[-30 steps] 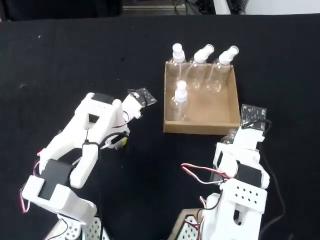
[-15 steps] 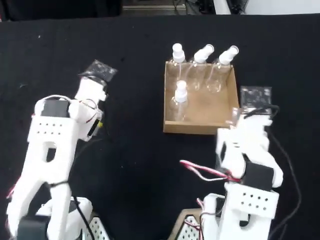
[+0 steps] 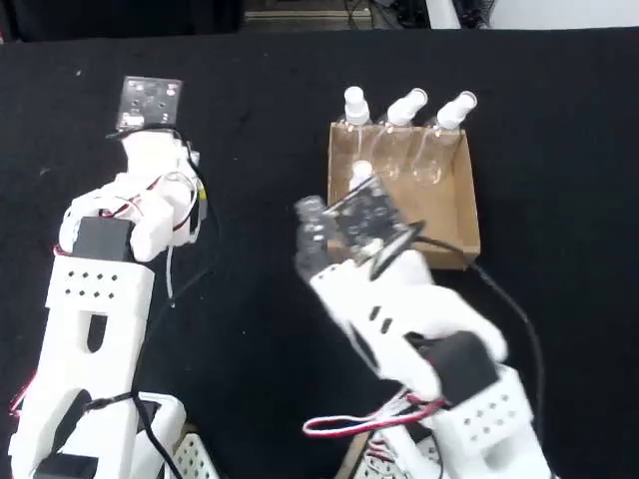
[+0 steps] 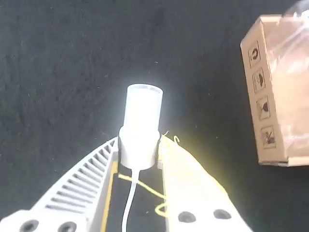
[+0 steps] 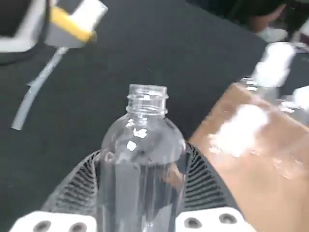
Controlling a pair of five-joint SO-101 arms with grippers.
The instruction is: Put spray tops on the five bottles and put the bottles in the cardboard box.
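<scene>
Bottle (image 5: 143,159), uncapped, stands clamped in our right fingers (image 5: 77,186) near the cardboard box (image 3: 451,212), where four capped bottles (image 3: 396,150) sit. Our left fingers (image 4: 91,169) grip a spray top (image 4: 141,128) over the table (image 3: 250,100).

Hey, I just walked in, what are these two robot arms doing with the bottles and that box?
The left claw grips a spray top with its thin tube attached. The right claw grips an open bottle that has no top yet. Four capped bottles already sit in the cardboard box, so this looks like the last of the five to be capped and boxed.
</scene>
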